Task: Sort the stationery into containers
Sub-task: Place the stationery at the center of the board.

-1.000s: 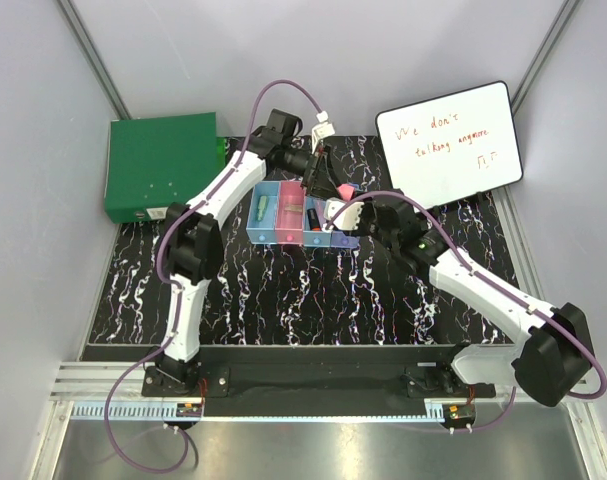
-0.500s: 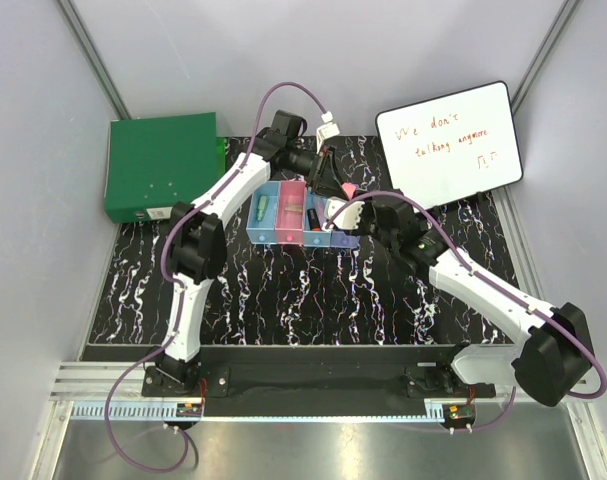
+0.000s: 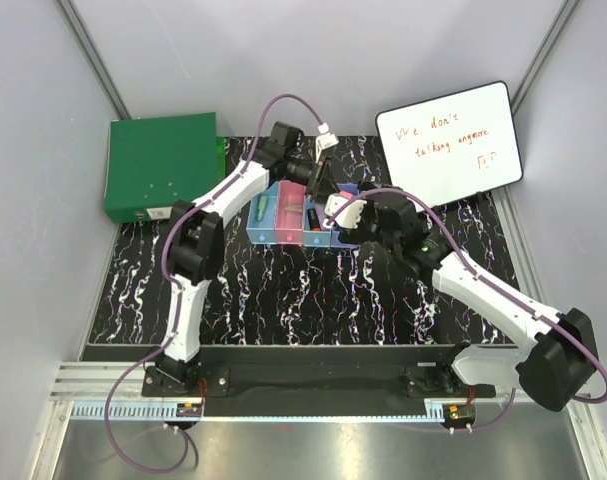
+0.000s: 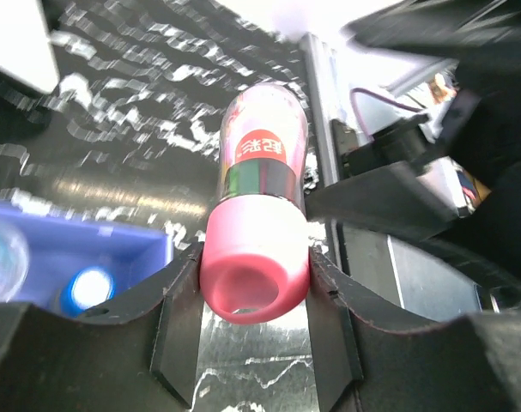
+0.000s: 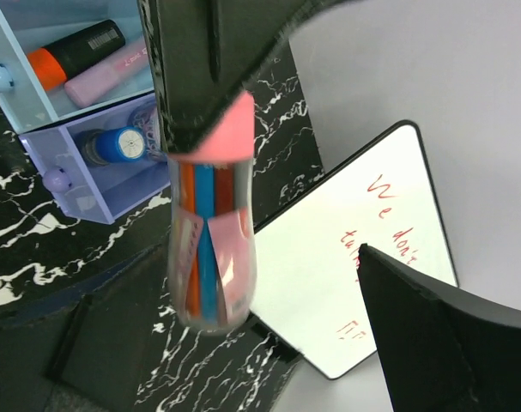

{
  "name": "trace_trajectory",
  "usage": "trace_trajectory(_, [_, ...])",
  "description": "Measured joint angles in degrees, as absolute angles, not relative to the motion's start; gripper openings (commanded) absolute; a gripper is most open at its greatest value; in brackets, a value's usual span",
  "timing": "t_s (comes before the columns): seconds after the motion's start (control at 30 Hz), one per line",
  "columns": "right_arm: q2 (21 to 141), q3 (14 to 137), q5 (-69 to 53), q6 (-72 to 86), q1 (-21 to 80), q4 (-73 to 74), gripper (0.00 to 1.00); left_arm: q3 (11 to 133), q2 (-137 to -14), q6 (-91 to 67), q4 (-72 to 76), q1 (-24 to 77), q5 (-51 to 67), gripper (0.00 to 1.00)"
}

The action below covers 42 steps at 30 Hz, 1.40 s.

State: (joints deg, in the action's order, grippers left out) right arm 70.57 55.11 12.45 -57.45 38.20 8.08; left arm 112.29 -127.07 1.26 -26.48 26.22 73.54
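Observation:
My left gripper [image 3: 316, 183] is shut on the pink cap of the clear tube [image 4: 258, 257] and holds it in the air by the purple end of the bins. The right wrist view shows the tube [image 5: 210, 249] hanging cap up from those black fingers. The four joined bins [image 3: 301, 218] stand mid-table. The green stick [image 3: 263, 209] lies in the left blue bin. The orange marker [image 5: 75, 51] and pink marker [image 5: 106, 73] lie in the other blue bin, and a small blue piece [image 5: 114, 146] lies in the purple bin [image 5: 136, 184]. My right gripper [image 5: 243, 343] is open and empty beside the bins.
A white writing board [image 3: 448, 140] with red handwriting leans at the back right, close behind the tube [image 5: 363, 249]. A large flat green box [image 3: 161, 165] sits at the back left. The mat [image 3: 313, 290] is black with white veins.
My left gripper has come down a little, staying by the purple end of the bins. My right gripper has opened, staying about where it was.

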Motion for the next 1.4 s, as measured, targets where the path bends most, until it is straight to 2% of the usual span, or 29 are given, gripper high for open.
trace_trajectory(0.37, [68.2,55.2,12.88,-53.47,37.65,9.41,1.0,109.62,-120.16,11.9,-34.7,18.17,58.17,0.0])
trace_trajectory(1.4, [64.69,48.51,13.04,-54.87,33.41,6.96,1.0,105.16,-105.78,33.74,-46.61,19.0,36.12,0.0])
